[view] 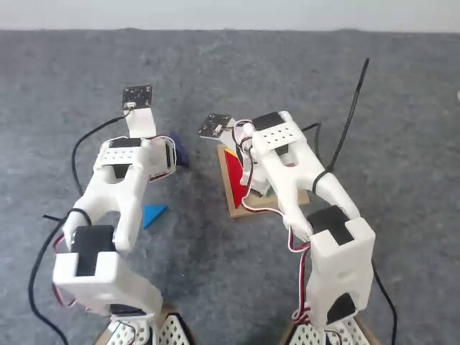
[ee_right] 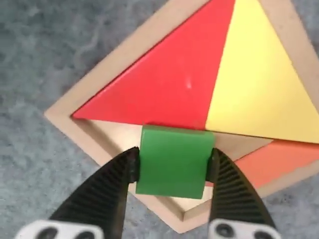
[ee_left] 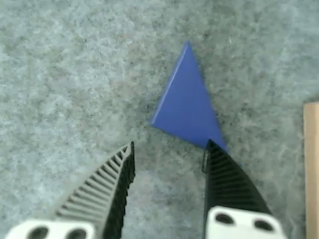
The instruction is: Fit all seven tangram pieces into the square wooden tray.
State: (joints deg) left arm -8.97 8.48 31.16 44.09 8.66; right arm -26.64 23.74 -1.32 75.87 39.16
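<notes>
The square wooden tray [ee_right: 59, 115] lies flat on the grey carpet [view: 230, 72]. It holds a large red triangle [ee_right: 169, 84] and a large yellow triangle [ee_right: 254, 84] flush side by side, with an orange piece [ee_right: 279, 162] against the yellow one. A green square piece [ee_right: 172, 169] is clamped between the fingers of the right gripper [ee_right: 172, 159], over bare wood at one tray corner beside one of the red triangle's short edges. A dark blue triangle [ee_left: 187, 107] lies flat on the carpet near the tray. A lighter blue triangle [view: 153, 214] lies farther off.
</notes>
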